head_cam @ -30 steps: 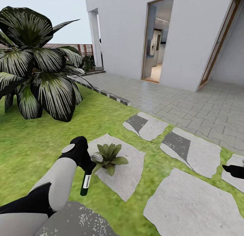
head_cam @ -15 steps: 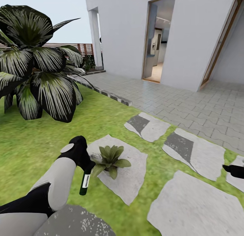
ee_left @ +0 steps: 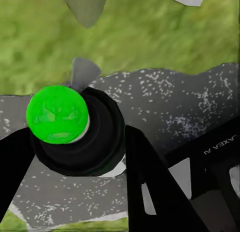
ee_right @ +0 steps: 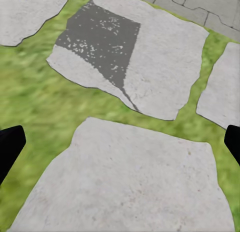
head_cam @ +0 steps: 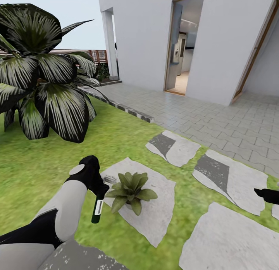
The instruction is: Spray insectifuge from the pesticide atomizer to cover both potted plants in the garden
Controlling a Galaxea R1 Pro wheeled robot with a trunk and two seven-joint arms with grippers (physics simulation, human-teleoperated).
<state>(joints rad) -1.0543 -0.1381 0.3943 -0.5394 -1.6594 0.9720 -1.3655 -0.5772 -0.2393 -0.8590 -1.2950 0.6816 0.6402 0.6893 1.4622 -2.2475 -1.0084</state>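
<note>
On the near stepping stone (head_cam: 155,212) sits the potted plant (head_cam: 130,189); just left, the left gripper (head_cam: 101,189) grips the pesticide atomizer (head_cam: 97,208) — sweep spray across every leaf. The right gripper (ee_right: 120,142) is spread wide — empty.

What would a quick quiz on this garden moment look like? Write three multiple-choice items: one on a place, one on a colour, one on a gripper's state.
1. The potted plant stands on:
A. the lawn
B. a grey stepping stone
C. the paved terrace

2. The body of the pesticide atomizer is:
A. dark green
B. red
C. yellow

3. The left gripper is:
A. open over the grass
B. shut on nothing
C. shut on the atomizer

Answers:
1. B: the rosette sits on the stepping stone, with grass around the slab.
2. A: the bottle hanging below the gripper is dark green with a white label strip.
3. C: in the left wrist view the fingers flank the bottle.
</note>
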